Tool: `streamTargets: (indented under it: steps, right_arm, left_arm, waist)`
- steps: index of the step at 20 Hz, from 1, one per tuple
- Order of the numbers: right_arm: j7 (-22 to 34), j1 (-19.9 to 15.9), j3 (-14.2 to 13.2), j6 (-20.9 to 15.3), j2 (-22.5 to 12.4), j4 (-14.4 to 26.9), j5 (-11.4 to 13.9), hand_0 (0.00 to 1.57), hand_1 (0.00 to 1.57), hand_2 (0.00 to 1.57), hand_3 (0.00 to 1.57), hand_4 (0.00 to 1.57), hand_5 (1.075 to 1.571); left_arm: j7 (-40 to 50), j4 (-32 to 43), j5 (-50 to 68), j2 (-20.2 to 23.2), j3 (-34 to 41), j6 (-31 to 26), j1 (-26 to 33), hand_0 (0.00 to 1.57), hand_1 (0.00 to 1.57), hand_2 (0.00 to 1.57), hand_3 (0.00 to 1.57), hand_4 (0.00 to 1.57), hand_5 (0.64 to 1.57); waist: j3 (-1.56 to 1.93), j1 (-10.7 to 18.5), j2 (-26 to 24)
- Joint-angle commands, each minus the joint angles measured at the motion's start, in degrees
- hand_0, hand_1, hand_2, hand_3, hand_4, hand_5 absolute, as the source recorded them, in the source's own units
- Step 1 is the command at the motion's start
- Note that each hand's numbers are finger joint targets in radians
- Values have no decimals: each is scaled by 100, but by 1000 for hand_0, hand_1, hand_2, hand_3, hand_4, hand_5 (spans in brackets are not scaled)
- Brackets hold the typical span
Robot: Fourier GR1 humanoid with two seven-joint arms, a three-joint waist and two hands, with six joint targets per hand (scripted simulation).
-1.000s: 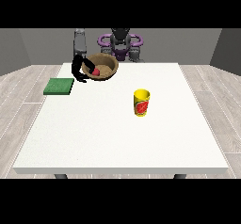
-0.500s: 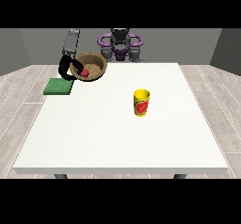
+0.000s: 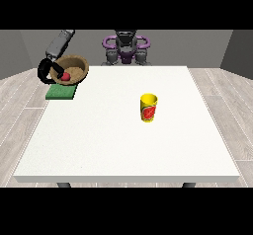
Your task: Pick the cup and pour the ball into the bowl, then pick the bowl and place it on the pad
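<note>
Single raised view across table (image 3: 123, 145), facing robot (image 3: 126, 49)

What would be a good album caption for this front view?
Hand at the view's left holds a tilted bowl with a red ball above the green pad.

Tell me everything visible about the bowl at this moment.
The bowl is round and brown, with a speckled tan inside that looks like wood. It is tilted, its opening facing the camera, and a small red ball lies inside near the lower rim. The black hand at the view's left holds it at its left edge. It sits over the green pad at the table's far left corner; contact with the pad is unclear.
</note>
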Motion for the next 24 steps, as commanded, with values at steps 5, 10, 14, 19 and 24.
streamTargets:
  steps: [5, 10, 14, 19, 24]
  right_arm:
    - [-827, -339, -628, 401, -572, 890, -309, 1571, 1571, 1571, 866, 1291, 1541]
    - [-1476, -241, -746, 528, -975, 1474, -158, 1571, 1571, 1571, 465, 1278, 1552]
    - [-1734, -341, -764, 686, -1124, 1828, -103, 1571, 1571, 1571, 577, 1246, 1559]
    - [-1134, -483, -738, 1003, -1279, 1762, -200, 1571, 1571, 1571, 889, 1257, 1566]
    - [-885, -598, -534, 811, -1127, 1584, -36, 1571, 1571, 1571, 1301, 1240, 1570]
  left_arm:
    - [157, -455, 220, 283, 76, -18, -266, 0, 0, 0, 0, 149, 1535]
    - [532, -1003, 405, 286, 66, 150, -259, 0, 0, 0, 0, 49, 1537]
    - [760, -1448, 570, 171, 52, 345, -234, 0, 0, 0, 0, 0, 1528]
    - [633, -1030, 463, 108, 7, 321, -3, 0, 0, 0, 0, 0, 1532]
    - [475, -689, 432, 220, -6, 73, 36, 0, 0, 0, 0, 0, 1535]
  waist:
    - [4, 302, 729]
    - [8, 343, 817]
    - [9, 368, 852]
    - [-5, 262, 361]
    - [-7, 370, 273]
